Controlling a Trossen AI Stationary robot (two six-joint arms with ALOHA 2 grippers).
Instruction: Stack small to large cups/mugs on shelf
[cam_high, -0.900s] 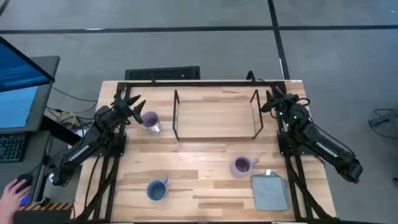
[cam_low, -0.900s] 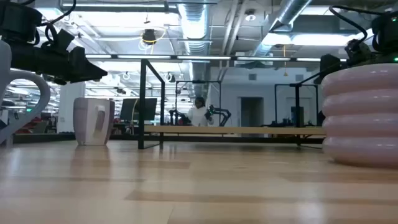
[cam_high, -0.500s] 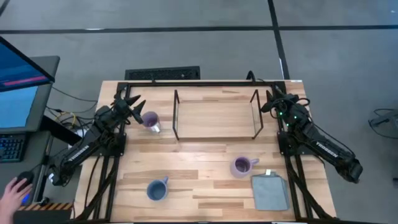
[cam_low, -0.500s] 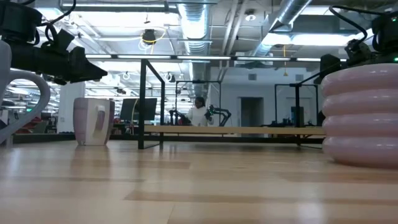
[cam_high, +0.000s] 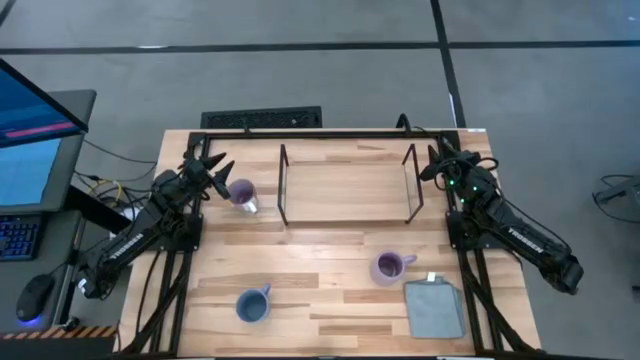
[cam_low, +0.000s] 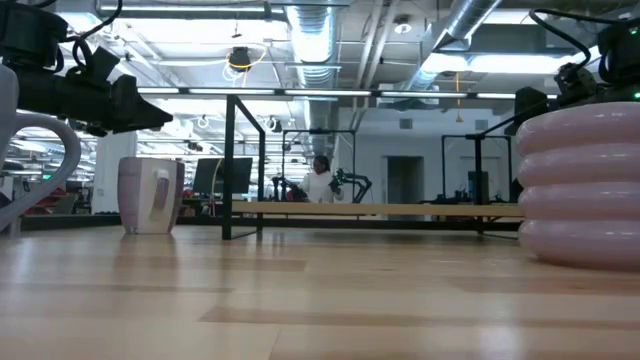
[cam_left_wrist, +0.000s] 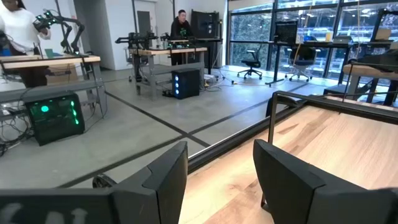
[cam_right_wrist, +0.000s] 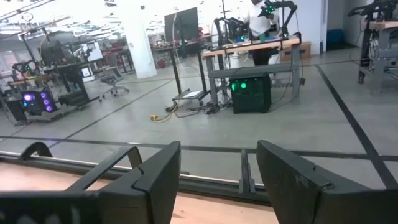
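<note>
Table edges clear around the shelf; I see my left gripper and right gripper flanking it, fingers spread, empty.

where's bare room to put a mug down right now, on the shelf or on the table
The shelf board is bare between its two wire frames. The tabletop is free between the shelf and the front mugs, and at the front between the blue mug and grey cloth. Tighter spots: the purple mug beside the cloth, and the other purple mug between the left pincer and the shelf.
</note>
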